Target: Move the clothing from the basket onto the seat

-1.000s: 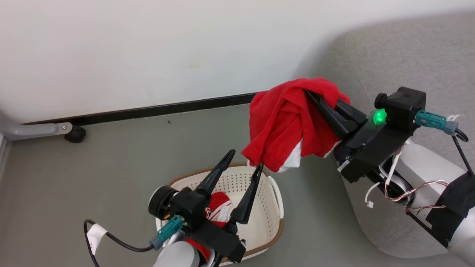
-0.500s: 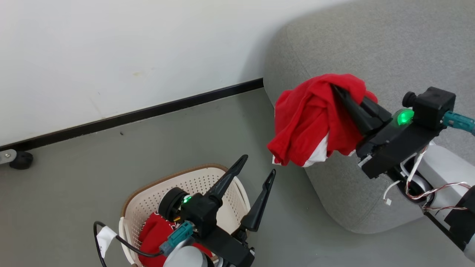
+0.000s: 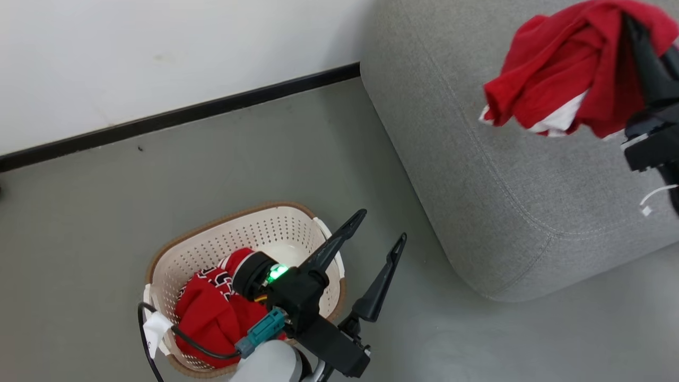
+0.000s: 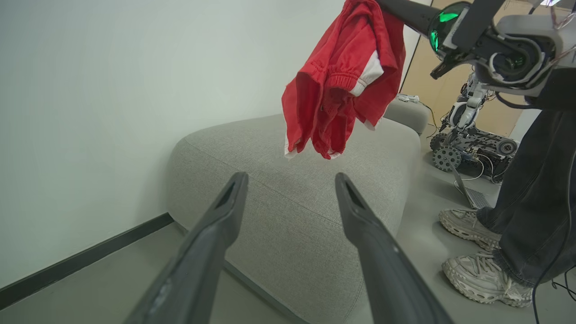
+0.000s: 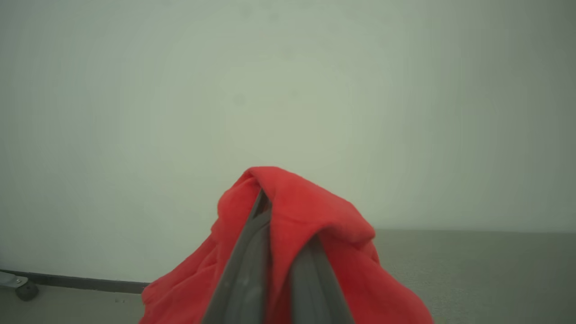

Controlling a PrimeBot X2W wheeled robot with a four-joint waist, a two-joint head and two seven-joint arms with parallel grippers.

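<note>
Grey floor (image 3: 95, 212) meets a white wall (image 3: 159, 48) along black skirting (image 3: 212, 107). The grey seat (image 3: 477, 159) fills two o'clock. At seven sits the basket (image 3: 223, 225), red clothing (image 3: 207, 315) bunched inside, its lettering unreadable. The right gripper (image 3: 631, 32) is clenched on a red garment (image 3: 562, 85) above the seat. The left gripper (image 3: 383, 225), at six, gapes empty.

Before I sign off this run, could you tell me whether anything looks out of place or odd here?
Nothing looks spilled or damaged. One oddity: a person's shoes stand on the floor beside the seat, near the right gripper that holds a bunched red garment above it. A second red garment lies in the basket.
</note>
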